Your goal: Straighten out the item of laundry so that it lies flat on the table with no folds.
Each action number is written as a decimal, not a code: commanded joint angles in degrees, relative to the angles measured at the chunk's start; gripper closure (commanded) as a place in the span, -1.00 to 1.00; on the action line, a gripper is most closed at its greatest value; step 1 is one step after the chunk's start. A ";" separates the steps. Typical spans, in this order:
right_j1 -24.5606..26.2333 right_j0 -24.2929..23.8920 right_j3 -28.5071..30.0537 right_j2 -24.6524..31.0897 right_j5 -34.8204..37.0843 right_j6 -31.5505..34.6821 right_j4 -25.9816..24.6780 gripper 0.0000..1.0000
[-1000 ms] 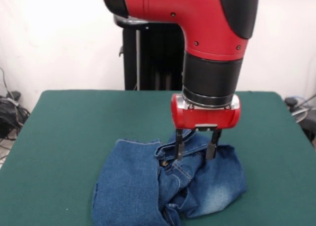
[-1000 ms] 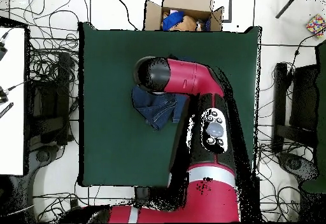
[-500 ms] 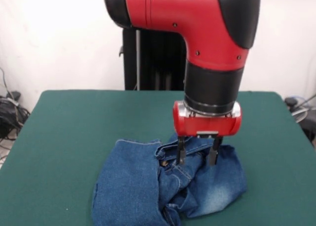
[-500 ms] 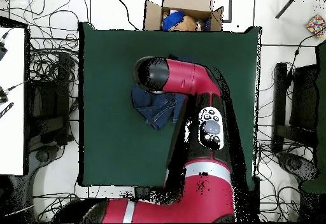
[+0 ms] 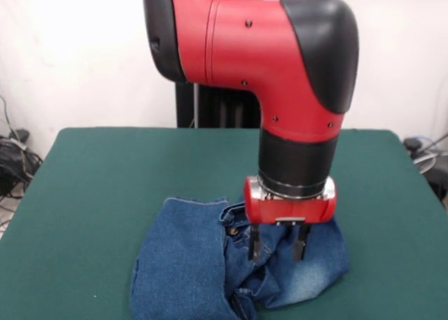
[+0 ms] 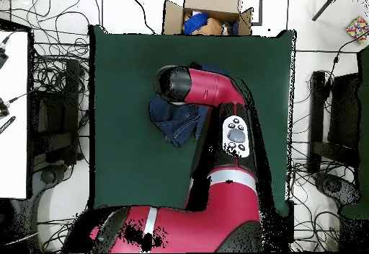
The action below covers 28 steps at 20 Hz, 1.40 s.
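Note:
The blue denim jeans lie crumpled and folded on the dark green table, near its front middle. In the overhead view the jeans show as a small bunched heap, partly under the arm. My gripper hangs straight down over the right part of the heap. Its two dark fingers stand apart, open, with their tips down at the bunched fabric. Nothing is gripped between them. In the overhead view the gripper is hidden under the red arm.
A cardboard box with coloured things stands beyond the table's far edge in the overhead view. Cables lie on the floor around the table. The black pedestal stands behind the table.
My gripper has moved down and a little toward the camera, so its fingertips now sit lower on the jeans. The jeans have not visibly shifted.

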 commanded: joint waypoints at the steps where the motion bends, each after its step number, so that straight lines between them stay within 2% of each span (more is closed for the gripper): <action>1: 2.35 -1.32 2.75 0.32 -4.21 14.15 2.02 -1.00; 7: 0.17 -2.35 6.59 -0.23 -5.80 12.71 0.83 -1.00; 10: 1.23 -3.89 5.14 -0.15 -5.23 10.72 0.28 -1.00; 13: 0.02 -5.13 5.45 -0.02 -4.00 8.92 -0.27 -1.00; 16: 1.70 -6.68 1.99 0.06 -2.01 7.00 -0.75 -1.00; 23: 2.15 -7.28 5.09 0.83 -5.68 7.49 -1.91 -1.00; 24: 1.92 -7.63 3.43 0.78 -3.74 6.95 -1.59 -1.00; 28: 1.13 -6.78 4.33 0.53 -3.66 7.96 -1.49 -1.00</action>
